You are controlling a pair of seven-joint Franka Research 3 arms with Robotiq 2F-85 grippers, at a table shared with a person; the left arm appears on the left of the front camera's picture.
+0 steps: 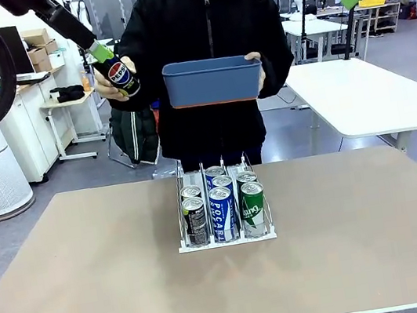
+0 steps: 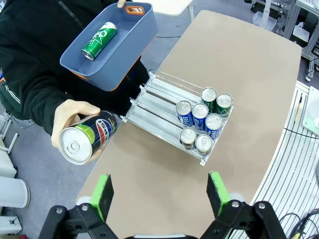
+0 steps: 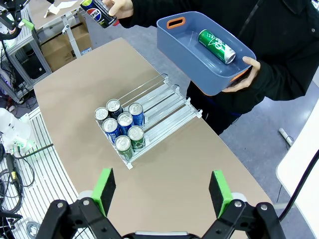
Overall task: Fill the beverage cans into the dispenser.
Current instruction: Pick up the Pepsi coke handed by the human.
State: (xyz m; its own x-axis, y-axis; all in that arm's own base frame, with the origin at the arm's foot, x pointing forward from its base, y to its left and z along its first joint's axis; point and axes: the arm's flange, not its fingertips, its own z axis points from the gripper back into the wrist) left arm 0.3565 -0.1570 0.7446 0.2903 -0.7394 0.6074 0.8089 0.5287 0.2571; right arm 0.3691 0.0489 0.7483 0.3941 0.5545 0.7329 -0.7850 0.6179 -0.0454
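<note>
Dispenser (image 1: 227, 241) sits mid tabletop (image 1: 95, 293), slightly toward 12 o'clock. It has a white base and three narrow lanes split by thin wire dividers.

Seven cans (image 2: 202, 119) stand upright in it, three in the middle lane and two in each outer lane, packed at the robot-side end, with bare rails beyond them. In the front view the 9 o'clock lane holds black cans, the middle lane blue-and-white, the 3 o'clock lane green. All are slim, with silver tops and pull tabs.

Pepsi can (image 1: 120, 77) is black with the round red-white-blue logo. A person's hand (image 2: 70, 117) holds it in the air past the tabletop's far edge, at 10 o'clock in the front view. It is tilted, silver top toward the left arm.

Left end effector (image 2: 159, 189) has its fingers spread. In the wrist view the Pepsi can sits beyond the fingertips, toward 10 o'clock, not between them. The front view puts one green pad right at the can's top, and I can't tell if they touch.

Right end effector (image 3: 162, 191) has its fingers spread with nothing between them. It is high at 2 o'clock in the front view, well apart from the dispenser.

Blue bin (image 1: 213, 84) with orange handle cutouts is held by the person's other hand (image 3: 244, 79) at chest height. A loose green can (image 3: 216, 46) lies on its side inside.
</note>
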